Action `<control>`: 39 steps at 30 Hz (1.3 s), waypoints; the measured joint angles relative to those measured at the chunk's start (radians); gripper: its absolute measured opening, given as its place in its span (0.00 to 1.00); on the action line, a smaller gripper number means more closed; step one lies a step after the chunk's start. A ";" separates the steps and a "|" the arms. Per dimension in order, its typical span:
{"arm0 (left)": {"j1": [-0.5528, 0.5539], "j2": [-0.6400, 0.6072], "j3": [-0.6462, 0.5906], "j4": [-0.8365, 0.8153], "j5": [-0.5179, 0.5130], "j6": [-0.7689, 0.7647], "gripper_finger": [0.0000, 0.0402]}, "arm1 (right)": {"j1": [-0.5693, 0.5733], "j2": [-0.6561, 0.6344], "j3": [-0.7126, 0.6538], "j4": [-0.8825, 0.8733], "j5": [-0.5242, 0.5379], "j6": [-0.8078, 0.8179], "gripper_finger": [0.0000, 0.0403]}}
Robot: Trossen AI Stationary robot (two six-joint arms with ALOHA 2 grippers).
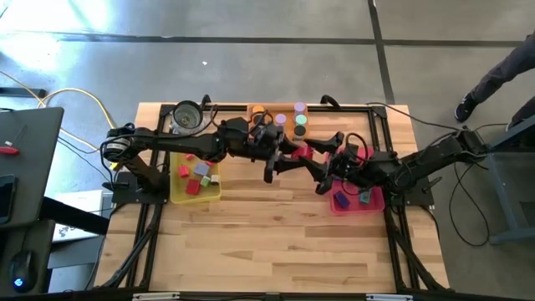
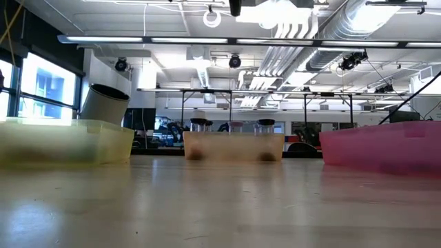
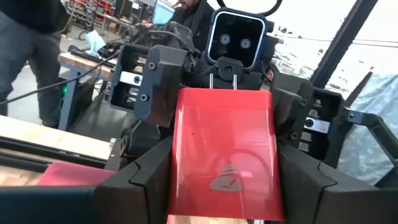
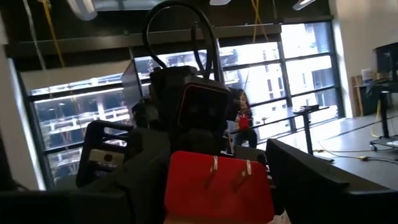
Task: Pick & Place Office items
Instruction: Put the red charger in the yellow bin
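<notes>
The left gripper is gripping one red block [image 3: 224,155], and the right gripper [image 1: 320,164] is open around its opposite end, meeting above the table [image 1: 276,242].

Grey concrete floor [image 1: 251,21], big windows [image 4: 292,68], ceiling ducts [image 2: 358,21].

One red block [image 3: 224,155] is held up in the air above the table's middle, between the two arms, flat glossy face toward the left wrist camera. Red, teal and lavender blocks [image 1: 196,174] lie loose in the yellow tray. Teal and dark-blue pieces [image 1: 358,197] lie in the pink tray. Purple, green and black cylinders [image 1: 300,120] stand upright in the orange tray.
</notes>
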 joint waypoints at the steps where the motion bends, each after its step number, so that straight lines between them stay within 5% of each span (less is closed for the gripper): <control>1: -0.001 0.000 0.000 0.001 0.003 0.000 0.50 | 0.000 0.000 0.000 -0.001 -0.009 0.004 0.63; 14: -0.002 0.000 0.000 0.006 0.028 -0.001 0.50 | -0.019 -0.001 0.000 -0.015 -0.079 0.068 0.63; 21: -0.002 0.000 0.000 0.006 0.025 -0.001 0.50 | -0.019 -0.001 0.000 -0.025 -0.102 0.096 0.50; 31: -0.002 -0.002 0.000 0.006 0.015 0.038 0.50 | -0.021 -0.001 -0.001 -0.033 -0.141 0.077 0.50; 39: -0.003 -0.002 0.000 0.005 -0.012 0.008 0.80 | -0.019 -0.001 -0.001 -0.033 -0.166 0.083 0.50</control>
